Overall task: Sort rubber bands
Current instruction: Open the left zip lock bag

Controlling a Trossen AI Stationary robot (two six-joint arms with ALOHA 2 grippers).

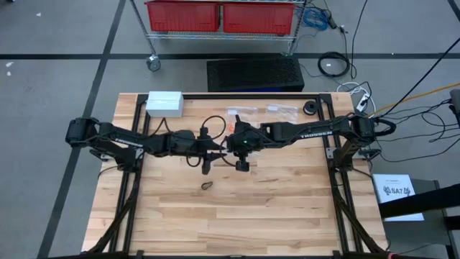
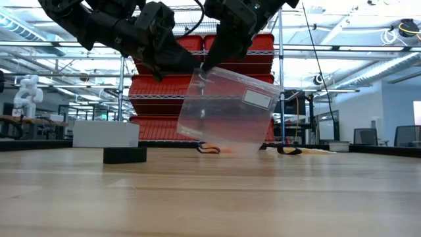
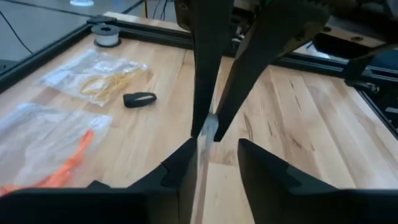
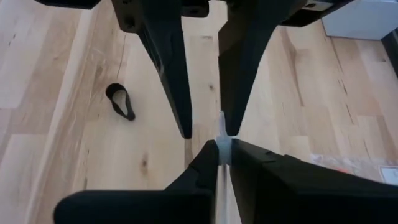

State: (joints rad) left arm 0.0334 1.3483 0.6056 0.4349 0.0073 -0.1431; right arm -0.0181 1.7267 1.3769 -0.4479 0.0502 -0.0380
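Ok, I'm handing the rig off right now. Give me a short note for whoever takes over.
Right pincer: shut on the edge of a clear bag, which hangs above the table's middle.
Left pincer: open, with its fingers either side of that same edge.
Bands: orange bands are in one flat bag and yellow bands in another. Black bands lie loose on the wood.
Done: orange and yellow look bagged.
Left: probably open the held bag and put the black bands in.
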